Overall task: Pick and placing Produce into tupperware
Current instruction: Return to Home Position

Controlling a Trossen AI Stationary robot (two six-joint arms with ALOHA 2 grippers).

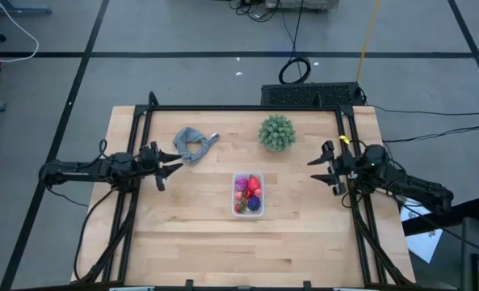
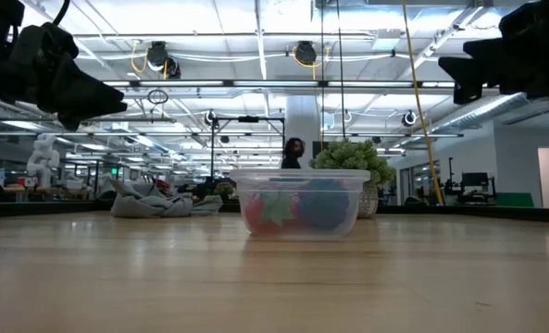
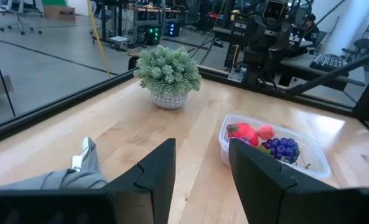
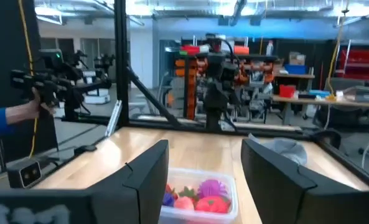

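The clear tupperware (image 1: 248, 194) stands near the table's middle, and the red, magenta and dark purple produce (image 1: 250, 192) lies inside it; the low view shows the tupperware (image 2: 299, 203) resting flat on its base. It also appears in both wrist views (image 3: 272, 147) (image 4: 198, 193). My left gripper (image 1: 168, 167) hovers open above the table's left side, left of the tupperware and touching nothing. My right gripper (image 1: 317, 168) hovers open above the right side, also apart from it. Both sets of fingers point toward the table's middle.
A round spiky green plant (image 1: 277, 132) in a pale pot stands beyond the tupperware toward the far edge. A crumpled grey cloth (image 1: 194, 144) lies at far left, close to my left gripper. A black frame (image 1: 247, 107) borders the table. Bare wood spreads along the near side.
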